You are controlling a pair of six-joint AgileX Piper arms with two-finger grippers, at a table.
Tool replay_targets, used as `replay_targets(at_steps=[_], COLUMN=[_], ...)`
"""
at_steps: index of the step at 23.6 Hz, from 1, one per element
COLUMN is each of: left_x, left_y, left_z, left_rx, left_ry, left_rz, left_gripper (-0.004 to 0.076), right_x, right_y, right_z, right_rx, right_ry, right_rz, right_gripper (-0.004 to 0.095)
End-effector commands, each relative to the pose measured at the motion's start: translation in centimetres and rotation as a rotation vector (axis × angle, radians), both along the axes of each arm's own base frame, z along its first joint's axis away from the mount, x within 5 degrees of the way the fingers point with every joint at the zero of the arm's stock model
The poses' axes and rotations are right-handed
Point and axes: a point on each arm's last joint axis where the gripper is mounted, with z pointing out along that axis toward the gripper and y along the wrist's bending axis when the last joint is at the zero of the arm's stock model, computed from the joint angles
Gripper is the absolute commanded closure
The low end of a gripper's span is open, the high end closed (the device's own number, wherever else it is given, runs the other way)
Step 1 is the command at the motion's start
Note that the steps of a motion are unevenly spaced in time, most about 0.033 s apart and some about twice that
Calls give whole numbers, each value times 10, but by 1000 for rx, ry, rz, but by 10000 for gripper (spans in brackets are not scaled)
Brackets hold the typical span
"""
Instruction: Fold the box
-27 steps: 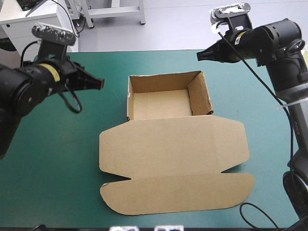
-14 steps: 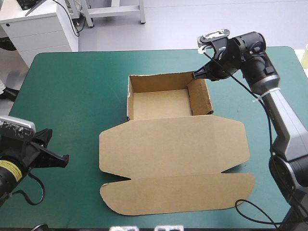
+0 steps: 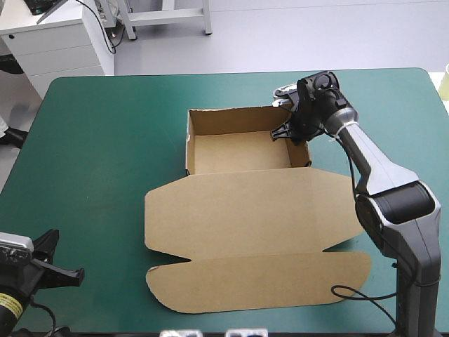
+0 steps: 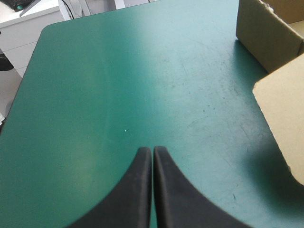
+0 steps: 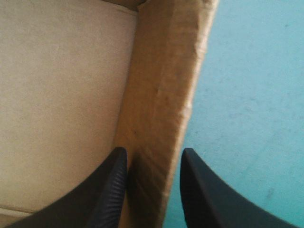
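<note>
A table point(image 3: 105, 175) with a teal-green cover stands on pale grey floor point(image 3: 351, 35); a white cabinet point(image 3: 63, 42) sits beyond its far left corner.

I see the teal-green cover point(image 3: 105, 140) filling most of my high view; a white drawer cabinet point(image 3: 56, 42) stands beyond its upper-left corner.

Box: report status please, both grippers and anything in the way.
Right gripper open, astride the right wall of the box. Left gripper shut, over the cover, apart from the box. Open tray, lid flat. Nothing seen in the way.
</note>
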Motion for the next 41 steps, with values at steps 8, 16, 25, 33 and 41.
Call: replay_targets(at_steps=[8,16,25,33,41], left_x=[-8,-8,-8,-8,-8], left_y=[7,7,6,6,6], left_z=[5,5,4,4,4], left_rx=[-40,-40,-44,-44,-47], left_ry=[-111,-106,-101,-101,-99], left_rz=[-19,-16,-18,-18,-20], left_gripper=[731,731,731,731,731], right_x=[3,19,17,13,-21], right_y=[-23,-153,-201,-201,-187], right_z=[21,21,33,85,140], right_rx=[-97,-176,-264,-246,-183], right_ry=[-83,-57,-77,-246,-379], right_rz=[-46,-199,-216,-250,-269], right_gripper=[928,927,703,467,468])
